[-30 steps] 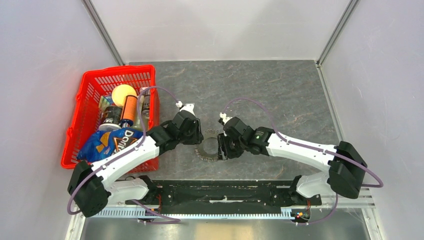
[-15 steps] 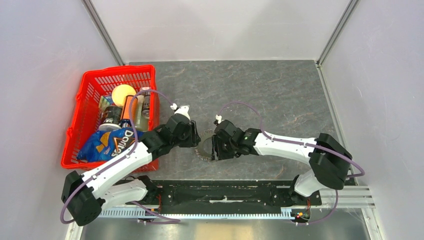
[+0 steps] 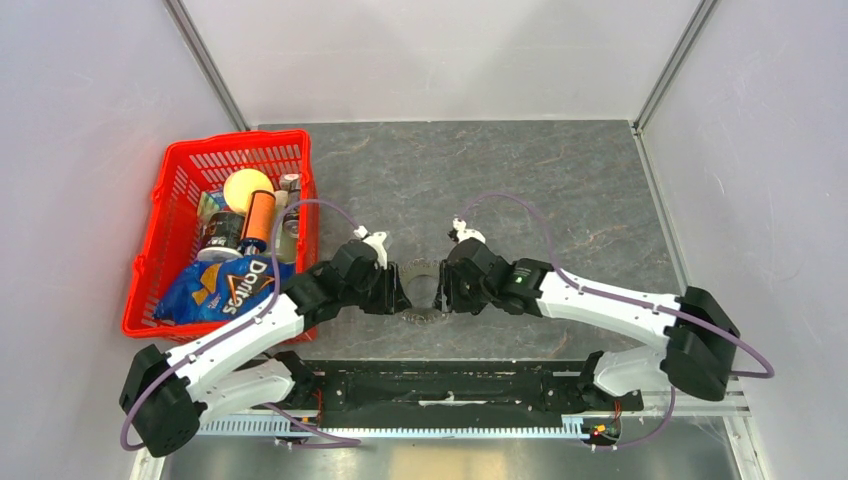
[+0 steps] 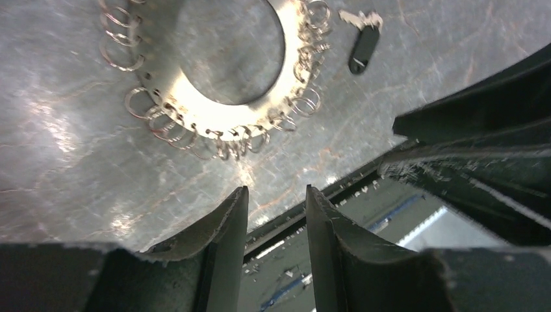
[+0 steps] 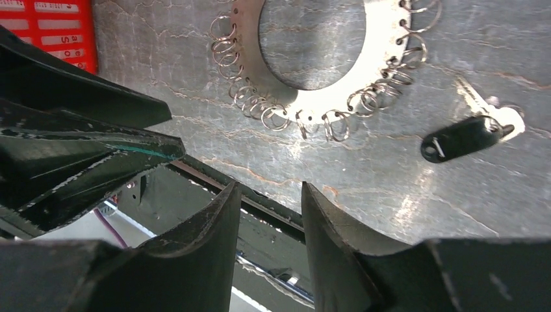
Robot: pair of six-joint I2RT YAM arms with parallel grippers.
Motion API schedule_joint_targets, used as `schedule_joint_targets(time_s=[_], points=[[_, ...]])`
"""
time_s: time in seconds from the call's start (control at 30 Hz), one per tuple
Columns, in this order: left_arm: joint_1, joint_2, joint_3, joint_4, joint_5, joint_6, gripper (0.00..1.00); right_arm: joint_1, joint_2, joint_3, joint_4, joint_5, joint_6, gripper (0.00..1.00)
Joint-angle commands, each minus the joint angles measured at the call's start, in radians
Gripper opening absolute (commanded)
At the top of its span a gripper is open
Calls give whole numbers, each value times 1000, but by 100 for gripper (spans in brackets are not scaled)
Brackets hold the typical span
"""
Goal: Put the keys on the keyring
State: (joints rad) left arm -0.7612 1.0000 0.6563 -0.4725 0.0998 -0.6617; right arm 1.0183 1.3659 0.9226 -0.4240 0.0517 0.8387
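Left gripper [image 4: 276,192] and right gripper [image 5: 271,188] were both part-open and empty, and we had them flanking the keyring [image 4: 214,120]. The key [image 5: 461,138] lay loose just beside it. We judged this pre-grasp; next move needs a pinch on its black head.

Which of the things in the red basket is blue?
The Doritos bag, lying at the near end of the red basket; the ball is yellow, the cylinder orange, the can dark.
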Motion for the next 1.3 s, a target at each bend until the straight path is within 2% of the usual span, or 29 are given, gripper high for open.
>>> schedule_joint_targets(time_s=[0.0,0.13,0.7,1.27], points=[[-6,-21,-34,104,155,-43,44,2,-74,-13,-67,74,-25,47],[-15,-8,-43,115,186,-53,42,3,-86,-21,-93,75,-31,48],[-23,159,-54,173,123,-50,28,1,-167,-88,-97,87,-1,48],[-24,228,-54,195,61,-39,25,2,-189,-109,-98,95,3,49]])
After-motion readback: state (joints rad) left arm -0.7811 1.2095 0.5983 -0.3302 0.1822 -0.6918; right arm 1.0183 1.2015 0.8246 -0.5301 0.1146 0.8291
